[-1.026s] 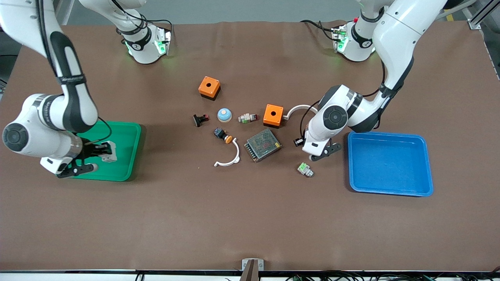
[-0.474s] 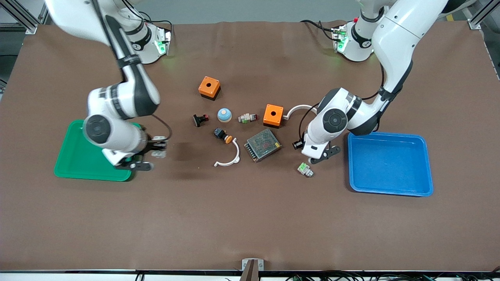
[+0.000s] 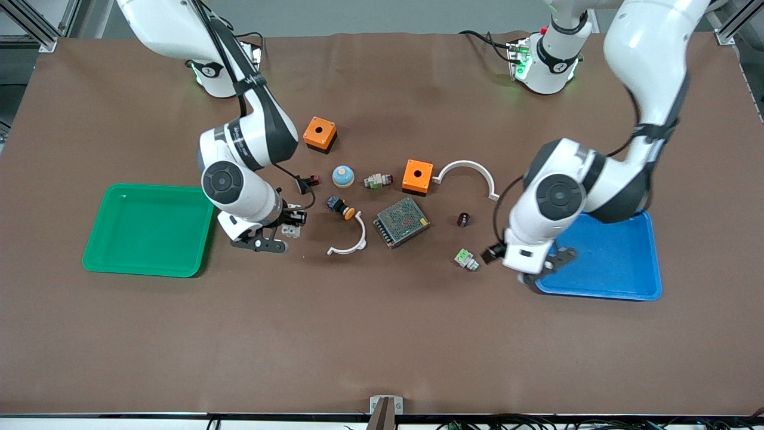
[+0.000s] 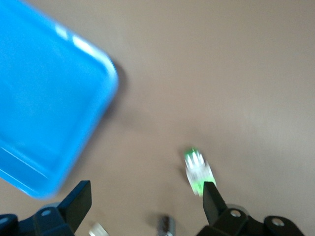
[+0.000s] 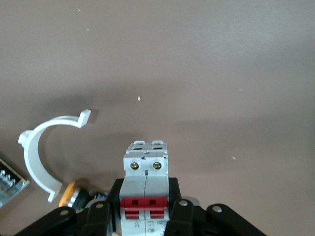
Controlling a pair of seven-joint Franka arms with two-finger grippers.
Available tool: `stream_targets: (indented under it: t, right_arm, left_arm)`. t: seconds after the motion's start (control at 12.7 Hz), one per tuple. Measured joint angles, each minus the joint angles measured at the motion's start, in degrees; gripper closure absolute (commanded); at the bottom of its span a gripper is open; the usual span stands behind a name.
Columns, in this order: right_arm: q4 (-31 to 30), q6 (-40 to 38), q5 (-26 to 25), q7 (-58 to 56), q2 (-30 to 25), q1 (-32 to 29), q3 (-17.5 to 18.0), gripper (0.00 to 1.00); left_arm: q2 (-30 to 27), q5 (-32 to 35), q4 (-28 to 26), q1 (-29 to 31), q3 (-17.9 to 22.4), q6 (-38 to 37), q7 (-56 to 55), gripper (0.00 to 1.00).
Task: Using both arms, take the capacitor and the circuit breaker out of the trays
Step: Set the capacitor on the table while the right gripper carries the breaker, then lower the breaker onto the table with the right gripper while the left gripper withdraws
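Brown matte tabletop: your right gripper clamps the blocky white-grey breaker, 2 red levers showing; left gripper gapes empty; cylindrical black capacitor lies at the mesh box's 3 o'clock.

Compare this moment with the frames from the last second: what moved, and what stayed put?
The right gripper carried the breaker from over the green tray out to the table beside the orange-capped button. The left gripper left the capacitor on the table and swung to the blue tray, empty. The other parts stayed put.
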Motion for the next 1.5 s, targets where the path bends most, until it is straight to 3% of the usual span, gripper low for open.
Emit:
stream_targets:
  t: [0.39,0.87,0.95,1.03,1.11,1.34,1.5]
  right_arm:
    - [1.8,3.5,0.2,0.8,5.0,0.7,0.0,0.86]
    - [4.6,3.6,2.7,1.1,8.8,1.0,0.3,0.81]
    - [4.8,3.6,3.3,1.1,9.0,1.3,0.3,0.67]
    - [4.9,3.5,3.4,1.1,9.0,1.9,0.4,0.18]
    - [4.9,3.5,3.4,1.3,9.0,2.3,0.4,0.00]
    - [5.9,0.5,3.4,1.5,8.3,2.8,0.2,0.00]
    - [7.3,-9.1,3.1,1.6,4.2,2.7,-0.9,0.00]
  left_arm:
    - [-3.2,1.6,3.5,7.6,0.1,-2.1,14.7,0.00]
    - [-7.3,-0.1,3.6,10.9,-0.2,-6.4,22.4,0.00]
    - [-8.2,-1.4,3.6,12.0,-0.2,-7.0,24.7,0.00]
    - [-9.1,-2.7,3.6,13.3,-0.2,-8.0,27.0,0.00]
    - [-10.1,-4.2,3.6,14.6,-0.3,-8.9,29.6,0.00]
    - [-13.3,-9.0,3.7,18.4,-0.3,-10.8,38.4,0.00]
    - [-15.0,-11.0,3.7,20.7,-0.3,-13.2,42.4,0.00]
